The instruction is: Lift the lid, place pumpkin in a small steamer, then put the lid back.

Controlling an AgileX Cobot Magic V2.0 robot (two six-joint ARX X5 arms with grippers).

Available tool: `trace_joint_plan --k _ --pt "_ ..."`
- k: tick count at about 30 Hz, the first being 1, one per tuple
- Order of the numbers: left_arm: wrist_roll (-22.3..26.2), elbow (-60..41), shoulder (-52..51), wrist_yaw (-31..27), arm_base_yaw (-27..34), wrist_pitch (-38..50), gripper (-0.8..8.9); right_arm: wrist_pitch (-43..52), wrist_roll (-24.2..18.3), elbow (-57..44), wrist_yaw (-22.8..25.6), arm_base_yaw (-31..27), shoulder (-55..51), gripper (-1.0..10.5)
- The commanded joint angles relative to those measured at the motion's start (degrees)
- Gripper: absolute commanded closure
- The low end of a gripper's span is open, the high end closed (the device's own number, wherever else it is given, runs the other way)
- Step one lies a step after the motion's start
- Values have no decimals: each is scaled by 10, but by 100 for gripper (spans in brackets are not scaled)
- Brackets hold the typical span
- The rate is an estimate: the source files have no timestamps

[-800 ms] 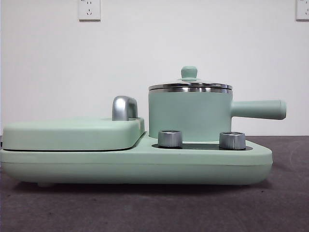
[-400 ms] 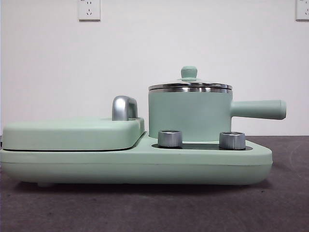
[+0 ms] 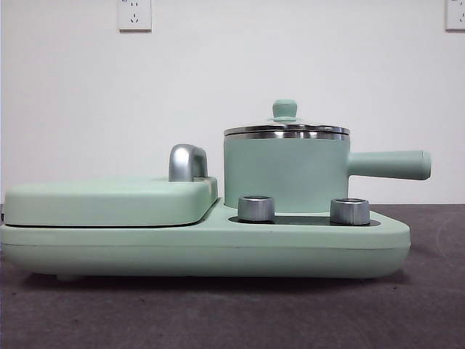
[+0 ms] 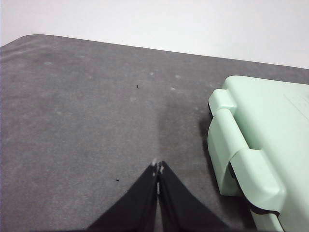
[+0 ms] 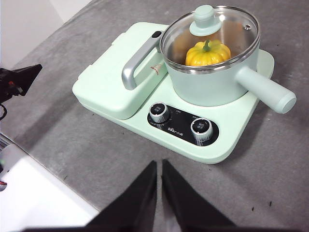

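The small steamer (image 3: pixel 285 173) (image 5: pixel 212 82) stands on the right half of the mint-green base appliance (image 3: pixel 203 247) (image 5: pixel 145 121), its long handle (image 3: pixel 389 164) (image 5: pixel 268 89) pointing right in the front view. The lid (image 3: pixel 285 128) (image 5: pixel 210 34) sits on the pot with its mint knob up. Through the glass the yellow-orange pumpkin (image 5: pixel 207 53) lies inside the pot. My right gripper (image 5: pixel 158 166) hangs shut and empty above the table in front of the appliance. My left gripper (image 4: pixel 158 168) is shut and empty over the bare table beside the appliance's corner (image 4: pixel 251 145).
The flat griddle cover (image 3: pixel 109 200) (image 5: pixel 113 77) with its steel handle (image 3: pixel 187 161) (image 5: pixel 137 60) fills the appliance's left half. Two steel knobs (image 3: pixel 256 208) (image 3: pixel 349 211) stand on the front. The table's edge (image 5: pixel 53 179) runs near the left side. Another black arm part (image 5: pixel 17 82) shows at that side.
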Motion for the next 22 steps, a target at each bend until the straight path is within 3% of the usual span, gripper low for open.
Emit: trace_joint_plan --k 1,19,22 --pt "7 -11 -1 -2 2 -3 807 5 -3 5 2 6 2 932" --pt "7 -11 -1 -2 2 -3 807 5 -3 5 1 7 0 932" --pt "7 -11 -1 -2 1 -3 807 6 -3 4 -1 -15 -7 932"
